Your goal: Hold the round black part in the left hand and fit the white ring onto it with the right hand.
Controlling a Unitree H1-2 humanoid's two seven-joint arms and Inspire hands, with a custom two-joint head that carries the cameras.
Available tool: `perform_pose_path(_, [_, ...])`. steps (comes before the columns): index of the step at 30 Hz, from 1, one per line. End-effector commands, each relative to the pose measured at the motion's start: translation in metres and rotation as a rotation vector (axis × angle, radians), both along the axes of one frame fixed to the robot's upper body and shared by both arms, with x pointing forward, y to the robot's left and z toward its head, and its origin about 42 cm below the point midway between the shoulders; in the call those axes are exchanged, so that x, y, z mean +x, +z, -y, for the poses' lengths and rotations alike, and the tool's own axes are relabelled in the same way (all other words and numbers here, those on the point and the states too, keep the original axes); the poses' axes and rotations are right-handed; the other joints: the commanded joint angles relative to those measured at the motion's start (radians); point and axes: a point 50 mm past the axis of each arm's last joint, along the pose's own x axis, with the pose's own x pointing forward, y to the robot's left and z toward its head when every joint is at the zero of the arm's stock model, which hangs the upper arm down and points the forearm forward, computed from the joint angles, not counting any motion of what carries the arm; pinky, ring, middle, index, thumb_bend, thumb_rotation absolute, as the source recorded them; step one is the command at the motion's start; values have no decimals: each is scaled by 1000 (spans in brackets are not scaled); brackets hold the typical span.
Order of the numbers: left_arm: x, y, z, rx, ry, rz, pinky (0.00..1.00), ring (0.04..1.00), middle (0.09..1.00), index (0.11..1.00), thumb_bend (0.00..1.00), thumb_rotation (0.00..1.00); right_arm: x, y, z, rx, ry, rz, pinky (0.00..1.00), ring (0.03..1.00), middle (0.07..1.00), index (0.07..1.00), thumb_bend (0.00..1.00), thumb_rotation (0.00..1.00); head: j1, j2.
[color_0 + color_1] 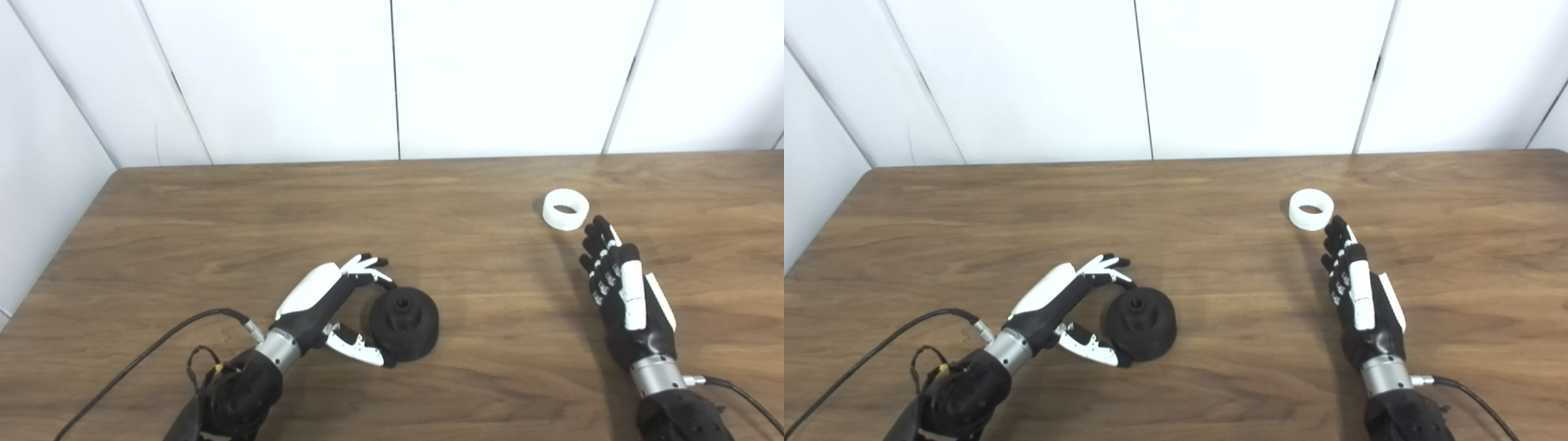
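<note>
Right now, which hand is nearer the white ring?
Right. The right hand has fingertips just short of the white ring; the left hand is far across, at the round black part.

Brown wood-grain table (257, 220) fills lower frame, left edge angling away. Behind it, white panelled wall (275, 73), dark vertical seams between panels, meeting table's far edge.

Both hands blk w/ white shell panels: left hand (334, 306) white on back & thumb, right hand (625, 294) white strips along fingers & side. Silver metal wrist cuffs, blk padded forearms. Blk cable off each wrist; small looped wire by left forearm.
</note>
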Motion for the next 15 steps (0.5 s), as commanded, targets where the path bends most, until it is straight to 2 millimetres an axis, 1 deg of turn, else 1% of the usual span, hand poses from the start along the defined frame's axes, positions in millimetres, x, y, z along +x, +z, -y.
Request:
perform_pose_path(1, [-2, 5, -3, 22, -26, 17, 929, 996, 935, 655, 870, 177, -9, -10, 4, -8, -24, -41, 1000, 991, 973, 973, 651, 924, -1, 2])
perform_pose_path(3, [-2, 5, -3, 20, -26, 16, 931, 995, 934, 656, 870, 180, -4, -4, 5, -27, -39, -18, 987, 982, 966, 953, 625, 829, -5, 4])
perform_pose_path(5, [-3, 5, -3, 9, -26, 12, 939, 994, 934, 656, 870, 195, 3, 8, 7, -58, -63, 24, 910, 943, 946, 909, 635, 629, -9, 3])
perform_pose_path(6, [-3, 5, -2, 3, -25, 11, 940, 994, 934, 655, 870, 199, 7, 14, 9, -78, -77, 44, 871, 925, 937, 891, 648, 557, -13, 2])
perform_pose_path(7, [-3, 5, -2, -1, -25, 10, 943, 995, 934, 655, 870, 199, 9, 17, 9, -91, -87, 55, 838, 910, 929, 876, 662, 512, -14, 2])
perform_pose_path(9, [-5, 6, 0, -9, -28, 4, 943, 996, 937, 653, 871, 204, 21, 31, 17, -238, -129, 87, 793, 881, 904, 836, 696, 453, -21, 1])
perform_pose_path(10, [-5, 6, 0, -12, -29, 1, 939, 996, 938, 650, 872, 198, 25, 35, 19, -285, -143, 97, 791, 878, 898, 819, 715, 414, -22, 1])
perform_pose_path(13, [-8, 5, 1, -23, -29, -6, 941, 999, 940, 648, 876, 184, 38, 46, 25, -331, -168, 120, 832, 892, 892, 800, 742, 316, -28, 0])
perform_pose_path(15, [-9, 4, 0, -21, -30, -5, 944, 1000, 940, 648, 876, 182, 45, 50, 28, -362, -176, 129, 853, 902, 891, 796, 752, 291, -32, -4])
